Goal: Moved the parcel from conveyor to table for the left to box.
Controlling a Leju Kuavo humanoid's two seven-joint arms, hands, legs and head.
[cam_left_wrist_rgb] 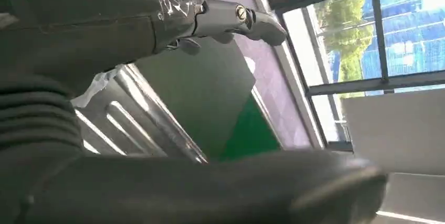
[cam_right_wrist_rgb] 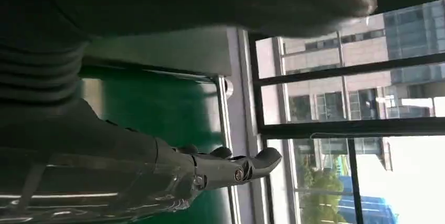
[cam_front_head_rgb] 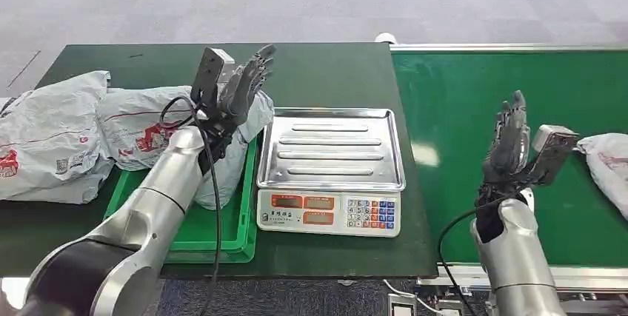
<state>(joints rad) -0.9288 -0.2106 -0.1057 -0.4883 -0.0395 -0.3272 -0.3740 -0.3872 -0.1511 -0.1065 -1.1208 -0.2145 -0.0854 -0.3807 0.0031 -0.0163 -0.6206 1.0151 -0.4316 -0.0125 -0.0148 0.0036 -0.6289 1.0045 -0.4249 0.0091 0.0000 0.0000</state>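
Left hand [cam_front_head_rgb: 241,83] hovering spread and empty above green bin [cam_front_head_rgb: 244,216] beside scale [cam_front_head_rgb: 331,172], right hand [cam_front_head_rgb: 518,142] hanging spread over conveyor [cam_front_head_rgb: 459,109], parcel [cam_front_head_rgb: 609,164] lying near its right edge

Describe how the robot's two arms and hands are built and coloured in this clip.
Both arms are smooth silver tubes with black joint sections. Each ends in a dark grey, many-fingered left hand and right hand, with a light grey boxy wrist block. A loose black cable loops along each forearm. Wrist views show a grey ribbed cover.
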